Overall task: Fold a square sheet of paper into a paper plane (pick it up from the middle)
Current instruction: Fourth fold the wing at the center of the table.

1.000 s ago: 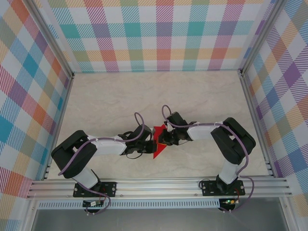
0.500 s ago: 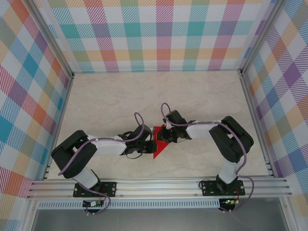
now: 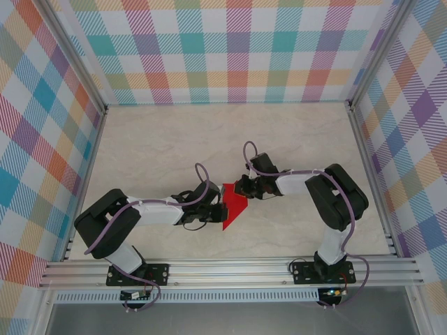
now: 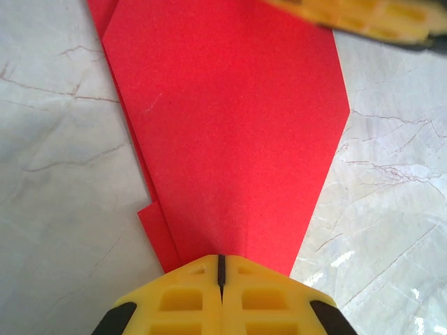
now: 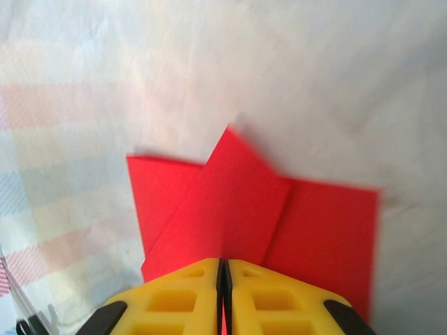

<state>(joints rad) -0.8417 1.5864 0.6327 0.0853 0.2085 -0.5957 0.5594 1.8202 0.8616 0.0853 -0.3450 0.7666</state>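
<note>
Checked walls (image 3: 237,49) in pastel colours stand on three sides, well apart from the paper (image 3: 235,204). The pale, marble-patterned bench (image 3: 154,146) spreads under the paper, which sits around the middle of its width and toward the arms' side. The paper rests on the bench.

The left arm (image 3: 150,209) reaches in from the paper's left. The right arm (image 3: 328,199) bends in from its right.

The paper is bright red, matte and already folded into several layers. From above it looks like a small pointed wedge, with its tip toward the arms' bases. In the left wrist view it narrows toward the camera, widens to a corner on the right, then tapers again farther off. A lower layer peeks out along its left edge, with a small step near the narrow end. In the right wrist view a central flap rises to a peak, with a flatter layer showing on each side of it.

The left claw (image 4: 221,269) is clenched on the narrow end of the paper, its yellow fingers (image 4: 181,300) meeting at a thin seam. The right claw (image 5: 224,269) is on the paper's opposite edge at the base of the central flap, its fingers slightly apart.
</note>
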